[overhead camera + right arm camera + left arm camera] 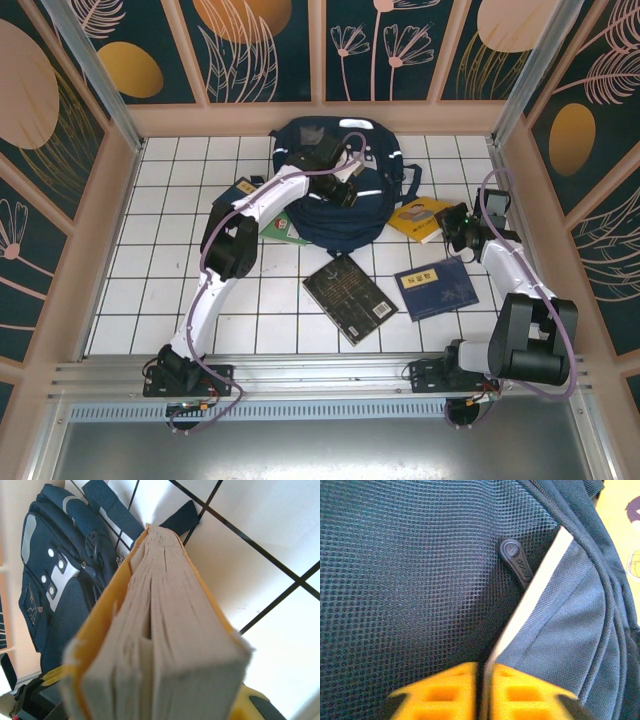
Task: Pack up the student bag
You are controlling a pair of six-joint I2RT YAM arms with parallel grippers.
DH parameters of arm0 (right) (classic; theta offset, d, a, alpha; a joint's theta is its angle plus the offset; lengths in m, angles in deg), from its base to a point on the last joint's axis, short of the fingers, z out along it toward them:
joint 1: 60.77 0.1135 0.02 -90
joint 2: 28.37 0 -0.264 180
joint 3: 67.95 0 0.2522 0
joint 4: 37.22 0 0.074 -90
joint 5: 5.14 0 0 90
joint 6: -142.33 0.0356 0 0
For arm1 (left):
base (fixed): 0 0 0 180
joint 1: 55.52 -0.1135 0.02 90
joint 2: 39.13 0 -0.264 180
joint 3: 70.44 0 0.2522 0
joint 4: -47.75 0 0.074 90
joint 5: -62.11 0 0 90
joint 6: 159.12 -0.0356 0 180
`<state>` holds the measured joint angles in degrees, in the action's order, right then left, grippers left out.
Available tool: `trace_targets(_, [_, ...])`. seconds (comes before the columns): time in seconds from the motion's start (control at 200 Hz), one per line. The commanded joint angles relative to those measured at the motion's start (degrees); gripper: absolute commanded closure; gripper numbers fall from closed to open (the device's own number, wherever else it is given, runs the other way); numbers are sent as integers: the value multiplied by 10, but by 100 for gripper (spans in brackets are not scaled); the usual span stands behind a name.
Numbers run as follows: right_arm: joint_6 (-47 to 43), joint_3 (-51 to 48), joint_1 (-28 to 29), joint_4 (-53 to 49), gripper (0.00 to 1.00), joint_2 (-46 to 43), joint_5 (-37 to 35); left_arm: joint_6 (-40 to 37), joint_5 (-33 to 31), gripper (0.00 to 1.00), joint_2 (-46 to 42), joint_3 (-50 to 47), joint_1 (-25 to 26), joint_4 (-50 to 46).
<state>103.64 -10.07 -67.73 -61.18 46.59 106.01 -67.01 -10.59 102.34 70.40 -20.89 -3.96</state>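
The navy student bag [345, 215] lies at the back middle of the tiled table. My left gripper [341, 190] rests on top of it. In the left wrist view, that left gripper [485, 692] has its yellow fingers [445, 695] shut on the bag's white reflective stripe [540, 580], beside dark mesh [410, 580] and a zipper pull [516, 565]. My right gripper [457, 230] is shut on a yellow book [420, 217] just right of the bag. In the right wrist view, the yellow book [165, 630] shows its page edges end-on and hides the jaws, with the bag [55, 595] behind it.
A black book [348, 298] and a blue book [436, 288] lie flat in front of the bag. A green book [282, 230] and a dark book [236, 192] sit left of it, under the left arm. Wooden walls ring the table.
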Motion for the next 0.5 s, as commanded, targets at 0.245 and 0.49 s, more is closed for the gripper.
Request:
trace_targets(0.245, [-29, -5, 3, -7, 100, -92, -54, 44, -64, 100, -61, 54, 0, 28])
trace_targets(0.49, [-35, -14, 2, -30, 100, -134, -68, 112, -106, 100, -144, 78, -11, 126])
